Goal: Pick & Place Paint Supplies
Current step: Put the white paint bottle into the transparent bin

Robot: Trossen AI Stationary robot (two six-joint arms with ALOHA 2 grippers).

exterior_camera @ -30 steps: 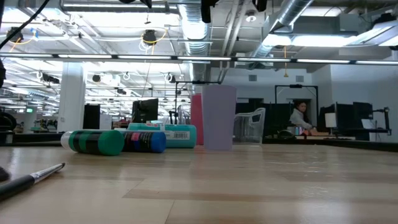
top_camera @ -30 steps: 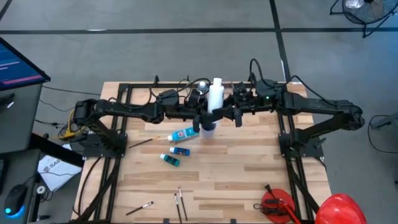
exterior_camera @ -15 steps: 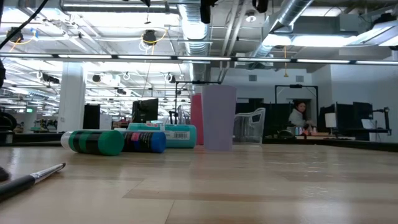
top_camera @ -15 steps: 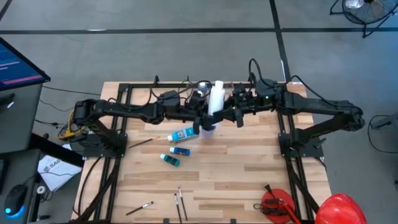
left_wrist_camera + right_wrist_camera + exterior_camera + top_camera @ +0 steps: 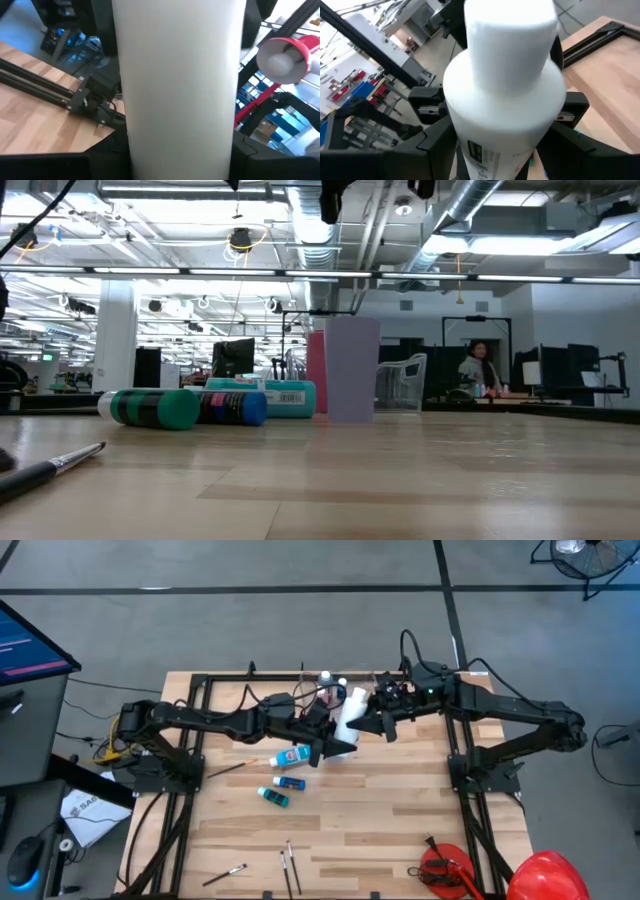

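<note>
**White bottle aloft between two arms: one clean owner before it travels**

Seen from above, the white bottle [image 5: 347, 712] hangs tilted above the counter [image 5: 380, 810], toward 12 o'clock from its middle, with the cap leaning to 1 o'clock. The left gripper [image 5: 328, 740] sits at the bottle's 7 o'clock end. Its jaws are pinching the lower body, which fills the left wrist view. The right gripper [image 5: 378, 720] is just beside the bottle at about 4 o'clock, and its wrist camera looks straight at the cap. Whether its jaws are spread or gripping I cannot tell.

This looks like a handover or a re-grip in mid-air. To do it well, only one arm should carry the weight when the arms part. The arm that gives way should clear the cap and shoulder fully, backing straight off and not sideways, so the tilted bottle is not twisted in the other's hold. A smooth round body can slip, so the carrier's grip belongs near the middle.

The light blue tube [image 5: 295, 756], blue tube [image 5: 290, 783] and teal tube [image 5: 273, 797] lie at 8 o'clock from the bottle, untouched.
</note>
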